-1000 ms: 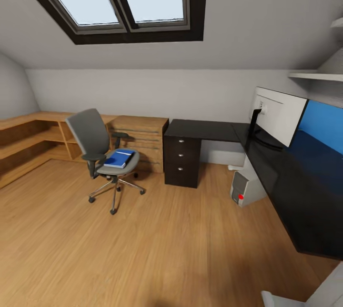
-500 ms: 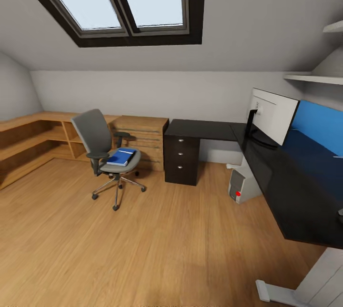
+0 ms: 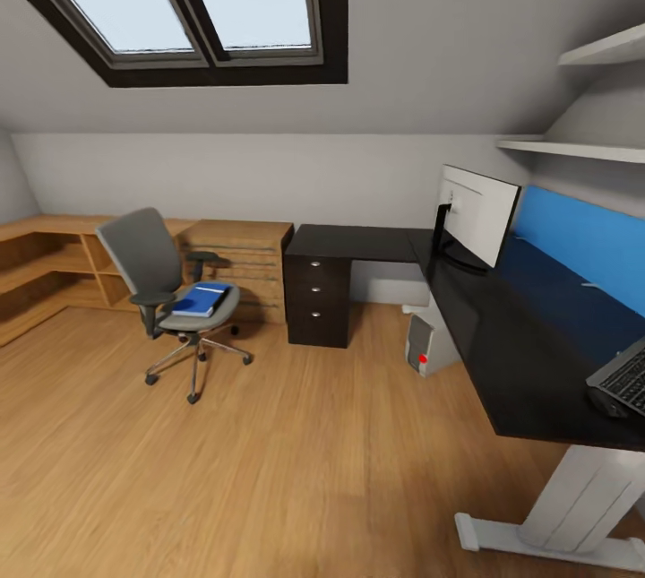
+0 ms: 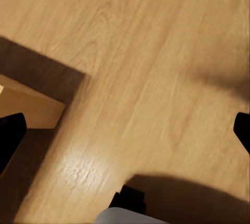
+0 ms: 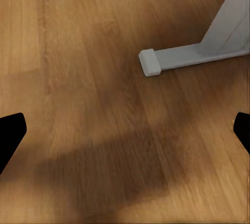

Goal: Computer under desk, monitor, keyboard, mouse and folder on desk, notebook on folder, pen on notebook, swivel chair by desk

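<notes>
The grey swivel chair [image 3: 152, 278] stands on the wood floor at the left, apart from the desk. On its seat lies the blue folder [image 3: 199, 300]. The black-topped desk [image 3: 502, 336] runs along the right wall with a blue back panel. Near its corner the monitor [image 3: 475, 215] stands with its white back toward me. Below it, the grey computer [image 3: 430, 343] sits on the floor under the desk. A corner of the keyboard [image 3: 623, 381] lies on the desk at the far right. My left gripper [image 4: 125, 133] and right gripper [image 5: 125, 130] both hang open over bare floor.
A black three-drawer unit [image 3: 318, 296] holds up the desk's far end, beside a light wooden dresser [image 3: 240, 260] and low wooden shelving [image 3: 45, 260]. The desk's white leg and foot [image 5: 156, 61] are close to my right gripper. White wall shelves [image 3: 573, 148] hang above the desk.
The whole head view has shifted: the camera pulled back and swung right, bringing the keyboard and the desk's white leg into view. The chair, folder, monitor and computer stay where they were.
</notes>
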Controlling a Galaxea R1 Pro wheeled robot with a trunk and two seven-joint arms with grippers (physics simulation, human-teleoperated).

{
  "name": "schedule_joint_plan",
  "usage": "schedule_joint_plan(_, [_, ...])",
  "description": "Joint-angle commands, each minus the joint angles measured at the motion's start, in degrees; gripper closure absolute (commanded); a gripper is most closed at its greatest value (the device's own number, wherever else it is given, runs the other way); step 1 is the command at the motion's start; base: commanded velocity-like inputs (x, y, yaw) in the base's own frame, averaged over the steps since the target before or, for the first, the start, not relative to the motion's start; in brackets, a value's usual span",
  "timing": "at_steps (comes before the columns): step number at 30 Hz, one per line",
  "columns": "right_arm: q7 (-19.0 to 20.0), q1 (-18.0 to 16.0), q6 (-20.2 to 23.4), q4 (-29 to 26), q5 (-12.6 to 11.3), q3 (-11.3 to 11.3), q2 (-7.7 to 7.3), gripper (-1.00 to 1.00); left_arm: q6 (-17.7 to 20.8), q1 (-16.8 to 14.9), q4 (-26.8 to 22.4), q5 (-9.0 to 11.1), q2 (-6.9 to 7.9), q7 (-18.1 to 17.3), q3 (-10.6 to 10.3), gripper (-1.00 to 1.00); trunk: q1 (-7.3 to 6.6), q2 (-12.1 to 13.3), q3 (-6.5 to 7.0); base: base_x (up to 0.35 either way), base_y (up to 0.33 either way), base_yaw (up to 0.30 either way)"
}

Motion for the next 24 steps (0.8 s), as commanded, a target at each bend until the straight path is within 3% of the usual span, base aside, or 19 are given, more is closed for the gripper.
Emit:
schedule_joint_plan(1, [-0.1,-0.1,-0.2,0.1,0.0,-0.1,0.07,-1.00,-0.3,0.0,0.0,0.5,0.00,0.4,-0.5,-1.00,0.00,0.0,-0.06,0.000,-0.274,-0.079])
schedule_joint_plan(24, [-0.1,-0.1,-0.2,0.0,0.1,-0.1,-0.10,-1.00,-0.3,0.0,0.4,0.4,-0.19,0.4,-0.5,-1.00,0.00,0.0,-0.06,0.000,-0.307,-0.004])
